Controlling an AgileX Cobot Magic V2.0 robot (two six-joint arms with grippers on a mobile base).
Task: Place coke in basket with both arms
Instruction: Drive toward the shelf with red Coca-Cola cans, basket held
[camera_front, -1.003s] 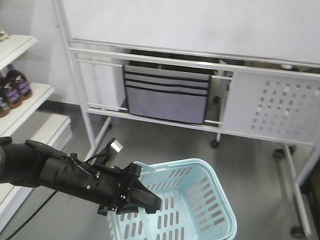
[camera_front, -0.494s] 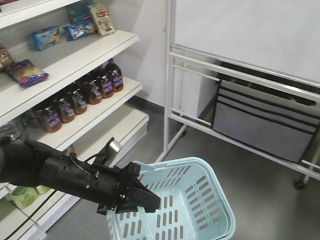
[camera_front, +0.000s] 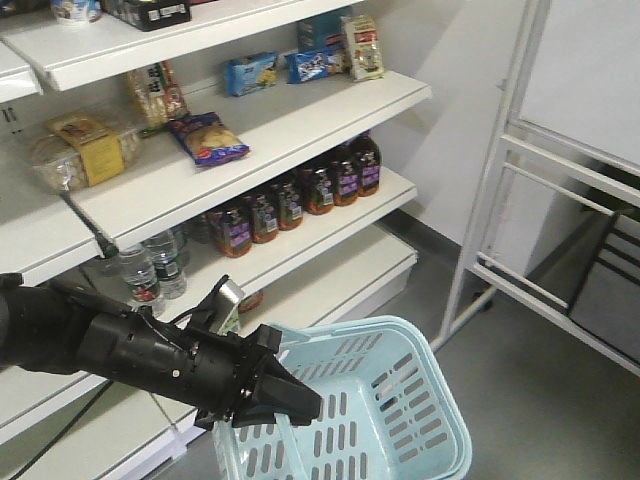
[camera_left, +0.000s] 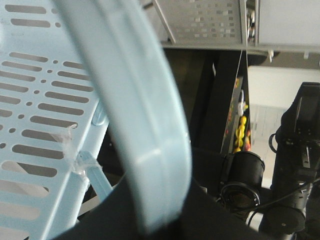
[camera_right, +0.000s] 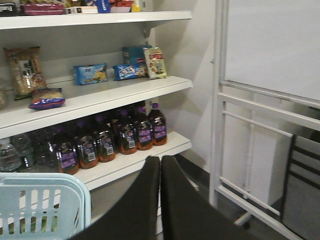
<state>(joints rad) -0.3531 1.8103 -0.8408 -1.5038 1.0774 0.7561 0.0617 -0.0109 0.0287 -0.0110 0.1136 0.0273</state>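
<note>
The light-blue basket (camera_front: 440, 395) hangs at the bottom centre of the front view, and its inside looks empty where it shows. My left gripper (camera_front: 298, 404) is shut on the basket's handle (camera_left: 145, 125), which runs between the black fingers in the left wrist view. The slotted basket wall (camera_left: 40, 100) fills the left of that view. My right gripper (camera_right: 160, 163) is shut with nothing between its fingers. It points at the shelves, and a corner of the basket (camera_right: 45, 200) sits to its left. The coke is out of view.
White store shelves (camera_front: 300, 110) stand ahead on the left. They hold dark bottles with purple labels (camera_front: 300, 195), water bottles (camera_front: 150, 270) and snack packs (camera_front: 210, 140). A white metal frame (camera_front: 500, 190) stands on the right over grey floor.
The whole view has swung left, from the white frame and its grey pocket to the shelves. The left arm and the basket keep the same place in the frame.
</note>
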